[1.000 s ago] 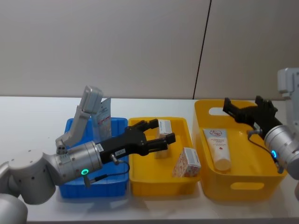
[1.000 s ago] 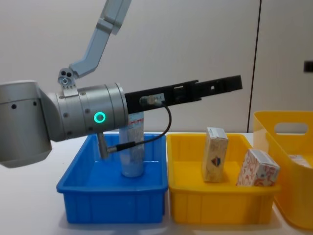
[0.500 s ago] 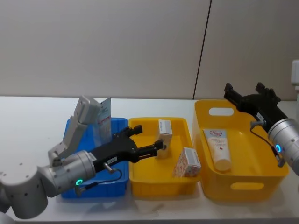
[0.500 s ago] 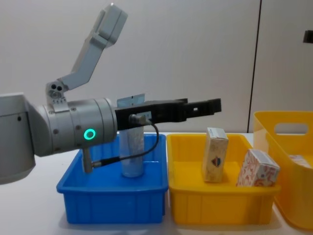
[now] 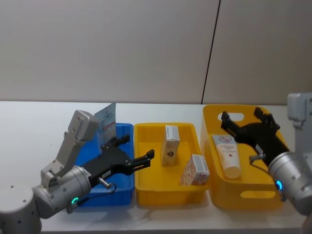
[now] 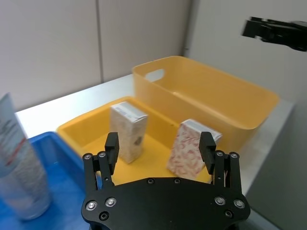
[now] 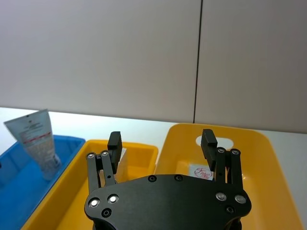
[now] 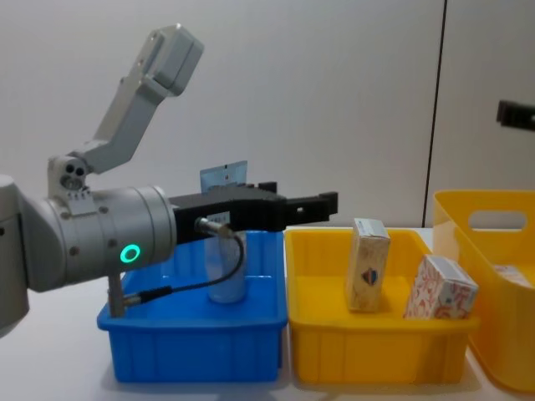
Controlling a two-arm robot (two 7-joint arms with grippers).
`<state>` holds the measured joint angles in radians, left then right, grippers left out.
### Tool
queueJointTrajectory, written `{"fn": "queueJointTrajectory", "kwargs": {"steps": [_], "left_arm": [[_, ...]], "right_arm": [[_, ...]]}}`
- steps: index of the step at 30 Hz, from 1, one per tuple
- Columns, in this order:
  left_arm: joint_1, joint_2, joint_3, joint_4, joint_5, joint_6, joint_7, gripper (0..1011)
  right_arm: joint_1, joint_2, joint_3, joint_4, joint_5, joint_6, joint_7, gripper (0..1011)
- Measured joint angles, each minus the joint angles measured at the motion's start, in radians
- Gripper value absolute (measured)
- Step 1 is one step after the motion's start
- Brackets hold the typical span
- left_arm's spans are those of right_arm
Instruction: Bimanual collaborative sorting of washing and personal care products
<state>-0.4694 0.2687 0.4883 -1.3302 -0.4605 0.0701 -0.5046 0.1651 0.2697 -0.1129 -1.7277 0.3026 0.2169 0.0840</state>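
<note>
A pale-blue tube (image 5: 107, 123) with a red-and-white label stands upright at the back of the blue tray (image 5: 125, 128). In the middle yellow tray (image 5: 165, 196) a cream carton (image 5: 170, 145) with a blue emblem stands upright, and a white carton (image 5: 196, 169) with red-orange print leans beside it. Another tube (image 5: 228, 155) lies flat in the large yellow bin (image 5: 253, 196). My left gripper (image 5: 136, 147) hovers open and empty over the blue tray's right side, pointing at the cartons. Above the front of the large bin my right gripper (image 5: 242, 117) hangs open, holding nothing.
The three containers sit side by side near the white table's front edge, with bare tabletop behind and to the left. A plain wall stands close behind. The left arm's elbow link (image 8: 155, 71) rises above the blue tray.
My left gripper has drawn back from over the middle yellow tray to the blue tray's right side. My right gripper has shifted left over the large bin. Both stay open.
</note>
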Motion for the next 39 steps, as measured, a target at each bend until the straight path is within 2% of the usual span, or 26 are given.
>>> {"fn": "queueJointTrajectory", "kwargs": {"steps": [13,20,31,39], "left_arm": [[0.079,0.039,-0.011,-0.101,0.089,-0.020,0.169,1001],[0.122,0.060,-0.018,-0.156,0.137,-0.030,0.260,1001],[0.192,0.094,-0.028,-0.245,0.215,-0.047,0.408,1001],[0.226,0.110,-0.033,-0.288,0.252,-0.055,0.479,1001]], "right_arm": [[-0.128,0.048,-0.081,-0.029,-0.010,-0.131,-0.012,1003],[-0.170,0.064,-0.108,-0.038,-0.014,-0.173,-0.016,1004],[-0.179,0.068,-0.113,-0.040,-0.015,-0.183,-0.017,1003],[-0.180,0.068,-0.113,-0.040,-0.015,-0.183,-0.017,1003]]}}
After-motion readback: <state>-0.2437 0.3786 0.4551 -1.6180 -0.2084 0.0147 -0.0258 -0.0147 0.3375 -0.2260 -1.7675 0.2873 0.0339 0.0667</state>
